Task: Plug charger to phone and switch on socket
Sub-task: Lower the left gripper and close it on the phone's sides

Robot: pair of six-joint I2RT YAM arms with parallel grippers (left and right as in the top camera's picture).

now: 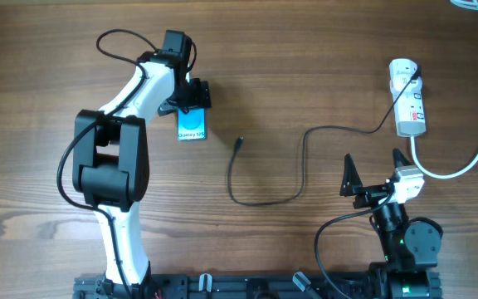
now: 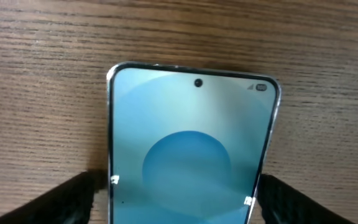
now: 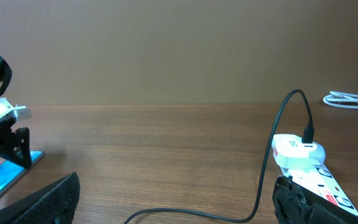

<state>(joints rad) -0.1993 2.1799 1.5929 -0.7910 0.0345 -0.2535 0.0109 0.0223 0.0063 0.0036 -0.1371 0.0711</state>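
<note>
The phone (image 1: pixel 192 127) lies flat on the table with its teal-blue screen up, and it takes up the lower middle of the left wrist view (image 2: pixel 191 155). My left gripper (image 1: pixel 192 101) (image 2: pixel 180 199) is open and straddles the phone's top end, with one finger close to each long edge. The charger's thin black cable (image 1: pixel 304 158) runs from the socket (image 1: pixel 408 101) in a loop to its free plug tip (image 1: pixel 240 142), right of the phone. My right gripper (image 1: pixel 374 169) (image 3: pixel 176 202) is open wide and empty, raised in front of the socket (image 3: pixel 303 154), with the cable (image 3: pixel 269 171) between its fingers.
A thick white cord (image 1: pixel 465 169) curves from the socket to the table's right edge and the far corner. The left arm (image 1: pixel 110 158) spans the left side. The phone and left gripper show at the left of the right wrist view (image 3: pixel 5 168).
</note>
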